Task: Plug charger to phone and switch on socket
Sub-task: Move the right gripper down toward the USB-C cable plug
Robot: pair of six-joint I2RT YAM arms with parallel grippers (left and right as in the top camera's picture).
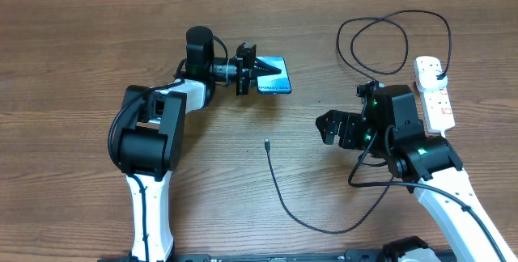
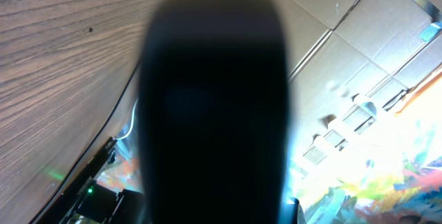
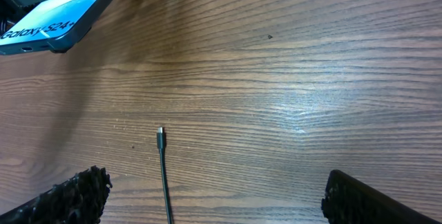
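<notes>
Black textured fingers (image 3: 79,196) of the right gripper (image 3: 214,186) stand wide apart at the bottom corners of the right wrist view, with nothing held. Between them, a little left of centre, the charger's connector tip (image 3: 160,135) lies flat on the wooden table (image 3: 297,79), its thin cable running straight down out of the frame. From overhead the charger (image 1: 279,193) curves from that tip toward the lower middle, then up behind the right arm to a loose loop at upper right. The phone (image 3: 52,20) sits in the upper left of the wrist view, screen up, and seems raised off the wood with shadow under it. Overhead, the left gripper (image 1: 257,68) appears closed on the phone's left end, though the left wrist view has a dark blur across its middle and cannot confirm the hold. The socket (image 1: 438,99) lies at the far right edge, well apart from both grippers, a dark plug seemingly seated at its upper end. Judging by this, the step in hand is picking up the connector. The next move calls for lowering the open jaws around the tip, pinching it squarely, and lining it up with the phone's port.
</notes>
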